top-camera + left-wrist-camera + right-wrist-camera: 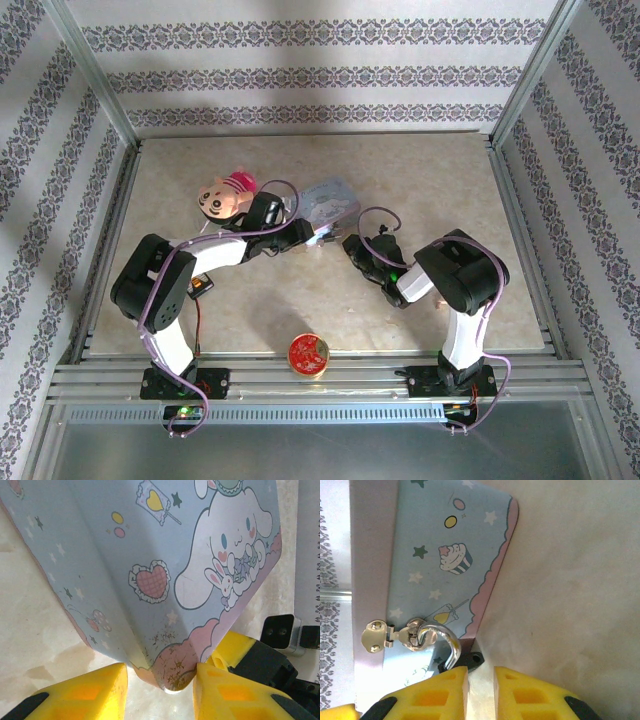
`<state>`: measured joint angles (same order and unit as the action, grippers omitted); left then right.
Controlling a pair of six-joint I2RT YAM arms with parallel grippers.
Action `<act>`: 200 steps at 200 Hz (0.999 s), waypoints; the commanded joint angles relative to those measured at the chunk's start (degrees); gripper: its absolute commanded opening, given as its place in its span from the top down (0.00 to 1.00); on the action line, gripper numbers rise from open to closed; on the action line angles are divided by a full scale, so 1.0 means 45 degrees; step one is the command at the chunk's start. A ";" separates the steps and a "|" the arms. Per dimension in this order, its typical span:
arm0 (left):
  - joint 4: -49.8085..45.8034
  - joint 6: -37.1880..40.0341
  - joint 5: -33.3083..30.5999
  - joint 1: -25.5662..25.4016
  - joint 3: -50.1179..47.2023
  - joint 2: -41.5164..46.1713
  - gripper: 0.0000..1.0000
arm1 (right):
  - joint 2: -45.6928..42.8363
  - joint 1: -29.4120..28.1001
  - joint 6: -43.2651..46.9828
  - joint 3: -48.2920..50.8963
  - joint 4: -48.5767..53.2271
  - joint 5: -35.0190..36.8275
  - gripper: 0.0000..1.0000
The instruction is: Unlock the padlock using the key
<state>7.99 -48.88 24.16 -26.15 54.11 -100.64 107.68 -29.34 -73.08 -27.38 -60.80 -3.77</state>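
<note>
Scene: Two robot arms meet at a pale blue rectangular cartoon-printed tin (330, 198) lying near the middle of the beige marbled tabletop (440, 170).
Left claw: The left claw (160, 675) is clenched on one corner of the tin, with a yellow finger (85, 695) pressed against each side of it.
Right claw: The right claw (480, 672) stands released. Its yellow fingers are parted by a narrow gap with bare tabletop showing between them, and it sits just beside the tin's latch edge.
Padlock: The tiny padlock (452, 647), with a silvery shackle and a dark body, hangs at the tin's latch edge. Its curved shackle is hooked through the ring of a small silvery hasp (377, 636), and its body lies at the tip of one right-claw finger.
Poor view: The dark body is half hidden behind that finger, so whether the shackle has sprung free of it cannot be told.
Also on the tabletop: A cartoon doll with pink striped clothes lies to the left of the tin, beyond the left arm. A round red disc (308, 353) sits at the near edge, between the two arm bases and well apart from the tin.
</note>
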 commanded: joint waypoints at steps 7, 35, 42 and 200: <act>-0.3150 0.0199 -0.1419 0.0332 -0.0793 -0.0662 0.63 | -0.0180 0.0173 0.0741 -0.0286 0.0366 -0.0139 0.76; -0.3162 0.0228 -0.1414 0.0343 -0.0742 -0.0675 0.63 | -0.0386 0.0041 0.1153 -0.0382 0.0496 -0.0108 0.70; -0.3174 0.0220 -0.1405 0.0346 -0.0737 -0.0672 0.63 | -0.0465 0.0036 0.1246 -0.0367 0.0547 -0.0062 0.69; -0.3287 0.0276 -0.1251 0.0645 -0.0239 -0.0986 0.63 | -0.0803 -0.1732 0.2707 -0.2532 0.6108 0.2032 0.47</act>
<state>6.66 -48.69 24.23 -25.85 54.96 -100.79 105.84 -35.16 -64.97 -36.71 -45.65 0.45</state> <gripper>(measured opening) 0.367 0.520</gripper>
